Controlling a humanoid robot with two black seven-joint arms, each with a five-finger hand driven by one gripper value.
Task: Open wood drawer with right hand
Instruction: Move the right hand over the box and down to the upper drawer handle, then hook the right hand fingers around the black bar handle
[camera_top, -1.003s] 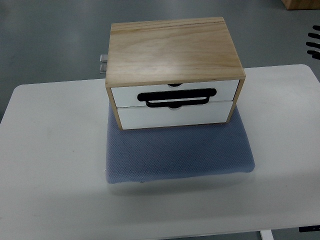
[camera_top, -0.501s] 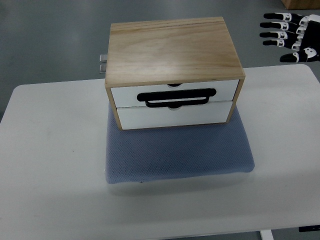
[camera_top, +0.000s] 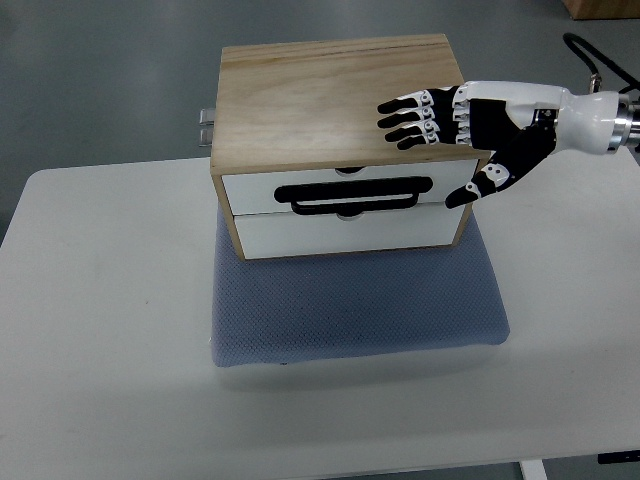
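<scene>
A small wooden drawer box (camera_top: 340, 95) with two white drawer fronts stands on a blue-grey mat (camera_top: 355, 305) on the white table. The upper drawer (camera_top: 345, 187) has a black loop handle (camera_top: 355, 195); the lower drawer (camera_top: 345, 232) is below it. Both drawers are closed. My right hand (camera_top: 440, 140) comes in from the right edge and hovers over the box's right front corner, fingers (camera_top: 410, 120) spread and holding nothing, thumb hanging beside the upper drawer's right end. The left arm is out of view.
The white table (camera_top: 100, 320) extends on all sides of the mat. A small metal fitting (camera_top: 207, 127) sticks out from the box's left rear. Grey floor lies beyond the table's far edge.
My right hand has moved in from the upper right corner, leftward and down, and now hovers over the box's right front corner. The drawers have not moved.
</scene>
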